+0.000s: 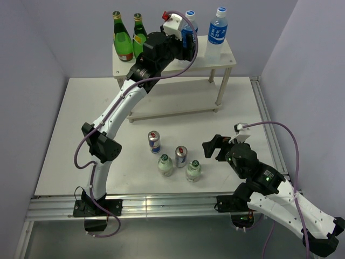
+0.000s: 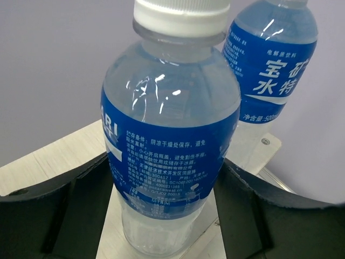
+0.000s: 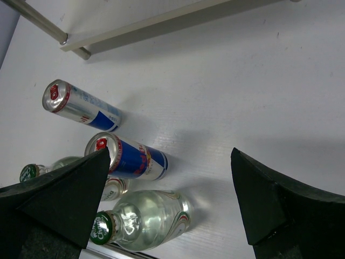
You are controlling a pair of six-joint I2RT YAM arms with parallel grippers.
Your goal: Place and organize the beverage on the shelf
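On the top board of the cream shelf (image 1: 226, 56), my left gripper (image 1: 186, 46) is open around a tall blue-labelled water bottle (image 2: 172, 135). The bottle stands upright on the board, and thin strips of board show between it and each finger. A second water bottle (image 1: 216, 33) stands just to its right. On the table stand two slim cans (image 1: 154, 142) (image 1: 181, 156) and two small green-capped bottles (image 1: 165, 165) (image 1: 193, 171). My right gripper (image 1: 211, 148) hovers open just right of them, holding nothing. The nearest small bottle (image 3: 145, 218) lies below its left finger (image 3: 59, 199).
Two green glass bottles (image 1: 123, 40) stand at the left end of the shelf's top board. The shelf's lower board (image 3: 161, 24) and a round post (image 1: 220, 91) sit behind the table drinks. A metal rail (image 1: 161, 204) runs along the table's near edge.
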